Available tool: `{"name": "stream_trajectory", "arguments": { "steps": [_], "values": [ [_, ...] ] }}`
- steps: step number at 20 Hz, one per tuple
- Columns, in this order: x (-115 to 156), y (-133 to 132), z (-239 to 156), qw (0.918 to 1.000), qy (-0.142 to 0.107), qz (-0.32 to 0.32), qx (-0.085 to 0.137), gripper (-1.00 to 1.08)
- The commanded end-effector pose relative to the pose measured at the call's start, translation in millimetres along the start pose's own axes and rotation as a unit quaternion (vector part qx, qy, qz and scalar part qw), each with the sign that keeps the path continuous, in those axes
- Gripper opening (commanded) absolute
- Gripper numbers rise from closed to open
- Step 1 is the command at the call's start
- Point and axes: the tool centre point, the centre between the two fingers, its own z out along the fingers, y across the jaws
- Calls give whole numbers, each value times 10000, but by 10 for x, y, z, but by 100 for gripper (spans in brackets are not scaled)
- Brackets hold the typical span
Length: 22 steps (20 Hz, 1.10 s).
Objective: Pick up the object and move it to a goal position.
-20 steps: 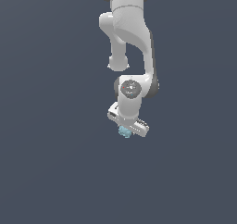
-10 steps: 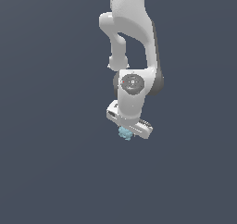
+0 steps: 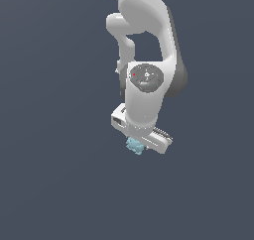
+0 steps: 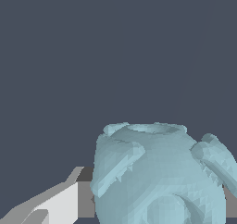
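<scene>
Hanging beneath the arm, the end effector (image 3: 139,142) appears clamped around the pale blue object (image 3: 134,146), fingers pressing its sides so it can travel to the goal

Arm (image 3: 149,85): upper links cut off by the top edge of the exterior view; base partly shown.

Gripper (image 3: 140,141): in the exterior view the wrist body covers the fingers; their spacing cannot be read there.

Object (image 3: 134,145): in the exterior view only a small pale cyan lump shows beneath the gripper, its upper part hidden by the gripper body, its knobs too small to make out. In the wrist view the object (image 4: 157,174) is cut off by the bottom and right edges.

Fingers (image 4: 55,207): in the wrist view one shows, cropped at the bottom edge; the other shows in part at the right edge. Contact with the object cannot be told.
</scene>
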Motion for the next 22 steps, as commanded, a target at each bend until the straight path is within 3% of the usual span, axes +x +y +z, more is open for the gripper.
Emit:
{"name": "stream_trajectory", "arguments": {
  "steps": [1,11,22],
  "values": [
    [89,-52,-162,10000,-3,0,-3,-100],
    [373,-220,-639,10000,-3,2,-5,-100],
    [510,-304,-850,10000,-3,2,-5,-100]
  ]
}}
